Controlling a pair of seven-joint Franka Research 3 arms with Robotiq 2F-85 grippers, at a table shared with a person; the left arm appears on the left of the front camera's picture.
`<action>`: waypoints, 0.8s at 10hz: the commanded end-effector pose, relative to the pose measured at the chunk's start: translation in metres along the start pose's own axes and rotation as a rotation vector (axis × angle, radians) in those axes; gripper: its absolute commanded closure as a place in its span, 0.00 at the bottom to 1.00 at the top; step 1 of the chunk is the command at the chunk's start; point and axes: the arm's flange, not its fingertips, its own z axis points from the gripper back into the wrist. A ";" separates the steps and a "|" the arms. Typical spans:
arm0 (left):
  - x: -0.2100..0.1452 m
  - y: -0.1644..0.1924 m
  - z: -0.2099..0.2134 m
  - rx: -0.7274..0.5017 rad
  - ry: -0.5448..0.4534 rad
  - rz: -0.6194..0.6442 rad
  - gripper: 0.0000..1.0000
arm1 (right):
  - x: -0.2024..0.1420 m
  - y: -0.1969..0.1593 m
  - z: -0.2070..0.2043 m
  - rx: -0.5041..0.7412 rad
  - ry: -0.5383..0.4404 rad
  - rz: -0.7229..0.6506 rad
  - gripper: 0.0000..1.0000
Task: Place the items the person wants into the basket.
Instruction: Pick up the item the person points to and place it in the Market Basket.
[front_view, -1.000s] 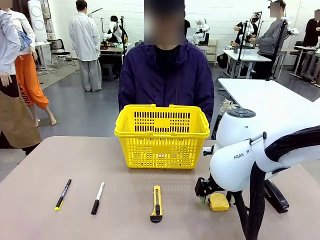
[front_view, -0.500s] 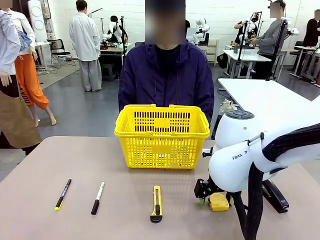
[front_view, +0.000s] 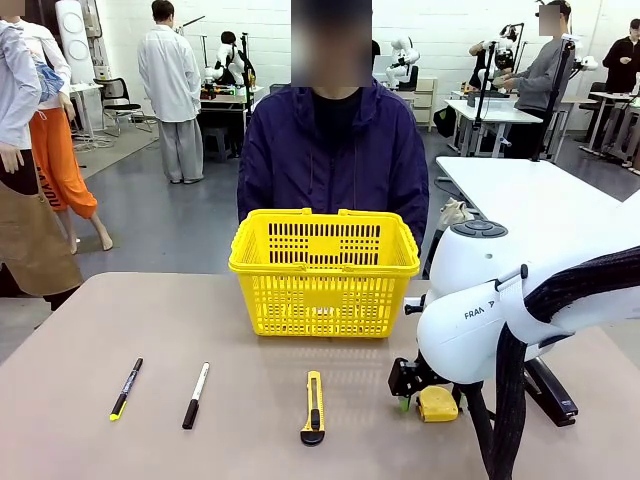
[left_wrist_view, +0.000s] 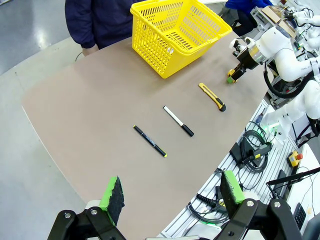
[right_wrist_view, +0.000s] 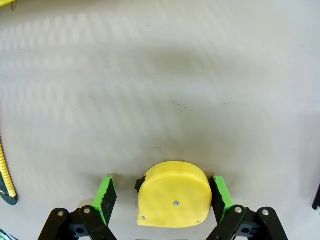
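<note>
The right pincer (right_wrist_view: 163, 196) is straddling the tape measure (right_wrist_view: 172, 195) on the counter (right_wrist_view: 160, 90), its jaws wide and not yet clamped. One pad seems to be touching the case, though that is hard to tell, and the other is standing just off it. The left pincer (left_wrist_view: 172, 190) is hanging spread and empty high over the counter. The basket (front_view: 324, 290) is sitting near the person (front_view: 335, 150) and is looking empty. Nothing is going in yet, I judge: the marker (front_view: 196, 394) and stapler (front_view: 553, 392) are lying untouched.
</note>
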 end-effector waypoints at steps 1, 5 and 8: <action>-0.001 0.000 0.001 -0.009 -0.007 -0.009 0.00 | 0.001 0.001 0.000 -0.016 0.004 0.016 0.59; -0.001 0.000 0.001 -0.009 -0.007 -0.009 0.00 | 0.001 -0.001 0.001 -0.023 0.016 0.013 1.00; -0.001 0.000 0.001 -0.009 -0.007 -0.009 0.00 | -0.001 -0.003 0.002 -0.039 0.018 -0.001 1.00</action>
